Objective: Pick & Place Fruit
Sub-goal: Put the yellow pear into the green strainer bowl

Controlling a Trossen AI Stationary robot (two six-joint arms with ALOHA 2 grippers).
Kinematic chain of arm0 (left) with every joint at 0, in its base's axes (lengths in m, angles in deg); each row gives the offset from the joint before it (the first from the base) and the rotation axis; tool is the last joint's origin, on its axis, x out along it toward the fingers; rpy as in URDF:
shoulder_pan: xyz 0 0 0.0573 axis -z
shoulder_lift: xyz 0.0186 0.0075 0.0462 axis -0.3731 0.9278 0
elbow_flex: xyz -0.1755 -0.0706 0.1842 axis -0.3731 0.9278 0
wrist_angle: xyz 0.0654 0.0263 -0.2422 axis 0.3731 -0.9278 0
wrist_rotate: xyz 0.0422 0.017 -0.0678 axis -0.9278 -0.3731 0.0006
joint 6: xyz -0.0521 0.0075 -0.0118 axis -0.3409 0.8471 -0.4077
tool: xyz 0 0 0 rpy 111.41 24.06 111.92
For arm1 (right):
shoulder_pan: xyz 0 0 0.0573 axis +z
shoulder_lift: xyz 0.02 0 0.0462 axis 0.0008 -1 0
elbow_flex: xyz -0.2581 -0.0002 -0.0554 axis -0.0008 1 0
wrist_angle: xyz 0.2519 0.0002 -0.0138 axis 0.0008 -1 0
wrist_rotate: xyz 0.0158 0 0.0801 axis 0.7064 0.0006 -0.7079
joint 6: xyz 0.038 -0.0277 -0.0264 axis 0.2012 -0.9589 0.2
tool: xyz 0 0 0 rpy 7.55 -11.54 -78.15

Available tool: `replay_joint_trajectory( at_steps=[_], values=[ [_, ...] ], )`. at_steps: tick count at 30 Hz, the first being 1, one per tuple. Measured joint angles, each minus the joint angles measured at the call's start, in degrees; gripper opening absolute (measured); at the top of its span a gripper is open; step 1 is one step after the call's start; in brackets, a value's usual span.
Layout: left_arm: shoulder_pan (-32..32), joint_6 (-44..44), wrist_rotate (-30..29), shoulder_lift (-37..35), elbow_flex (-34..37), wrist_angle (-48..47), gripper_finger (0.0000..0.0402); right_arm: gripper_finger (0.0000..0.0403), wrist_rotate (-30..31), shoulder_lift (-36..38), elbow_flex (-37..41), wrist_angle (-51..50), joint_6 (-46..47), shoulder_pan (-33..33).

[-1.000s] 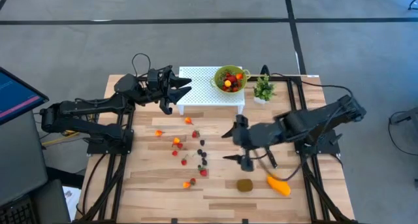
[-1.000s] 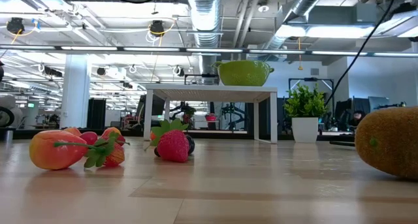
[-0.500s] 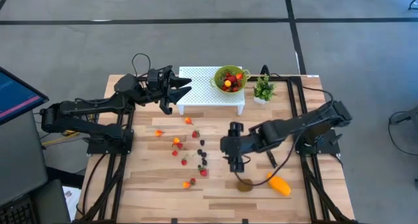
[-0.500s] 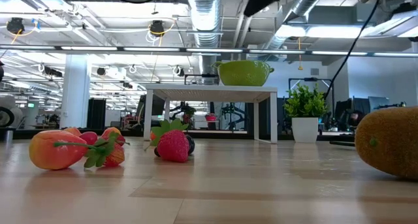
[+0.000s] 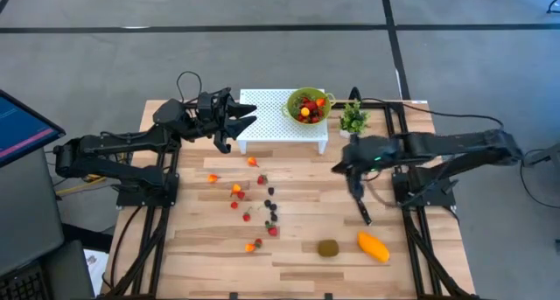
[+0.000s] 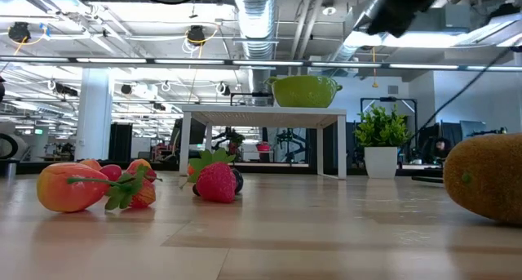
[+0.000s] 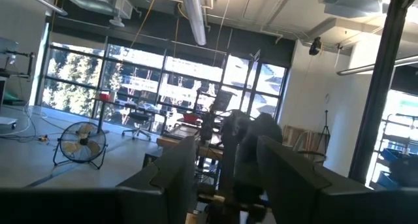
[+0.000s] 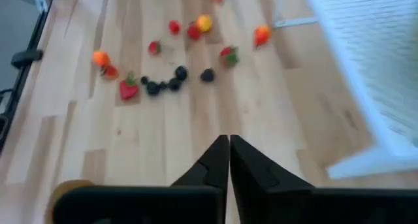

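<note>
Small red, orange and dark fruit pieces (image 5: 254, 204) lie scattered mid-table, also in the right wrist view (image 8: 163, 83). A brown kiwi (image 5: 328, 247) and an orange mango (image 5: 374, 247) rest near the front edge. A green bowl (image 5: 309, 106) holding several fruits stands on a white stand (image 5: 271, 116) at the back. My right gripper (image 5: 343, 166) hovers right of centre above the wood, shut and empty (image 8: 228, 155). My left gripper (image 5: 234, 119) stands open beside the stand's left end, empty (image 7: 225, 165).
A slim black knife (image 5: 360, 208) lies on the table right of the berries. A small potted plant (image 5: 353, 118) stands right of the white stand. Bare wood lies between the berries and the knife.
My right gripper has drawn back from above the kiwi toward the table's right and far side, and its wide-open fingers have shut on nothing. The kiwi, mango and berries lie where they were.
</note>
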Motion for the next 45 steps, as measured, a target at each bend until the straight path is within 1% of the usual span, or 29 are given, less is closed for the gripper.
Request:
replay_joint_trajectory(
  at_steps=[3,6,10,15,21,29,36,40,43,45],
  values=[
    [0.01,0.01,0.01,0.0,0.0,-0.01,0.0159,0.0021,-0.03,8.61,5.21,1.28,-0.79,-2.49],
    [0.01,-0.02,0.01,0.0,0.0,-0.02,0.0159,0.0033,-0.26,16.28,8.71,1.9,-2.53,-4.16],
    [-0.01,0.01,0.01,-0.02,0.0,-0.02,0.0159,0.0027,-2.74,23.97,11.72,1.65,-4.47,-5.17],
    [0.01,-0.01,-0.01,0.0,0.0,0.0,0.0159,0.0003,-2.95,34.79,13.11,1.48,-3.99,-5.2],
    [0.01,0.01,0.0,0.0,0.0,-0.02,0.0159,0.0009,-2.95,43.32,13.44,1.05,-3.84,-5.09],
    [0.01,-0.26,0.01,0.0,0.0,0.0,0.0159,0.002,-2.95,51.06,13.42,1.04,-3.84,-5.09],
    [0.0,-2.2,0.5,0.0,0.0,-0.25,0.0159,0.0018,-2.95,55.17,13.43,0.99,-3.84,-5.1],
    [0.01,-3.7,3.46,-0.01,-0.01,-0.28,0.0159,0.0015,-2.95,56.49,13.46,1.01,-3.84,-5.1],
    [0.3,-4.35,8.76,0.0,-0.02,-0.33,0.0159,0.0015,-2.95,56.66,13.4,1.12,-3.84,-5.09],
    [1.44,-2.59,12.24,0.91,-0.03,0.03,0.0159,0.0016,-2.93,56.62,13.44,1.05,-3.82,-5.1]
  ],
)
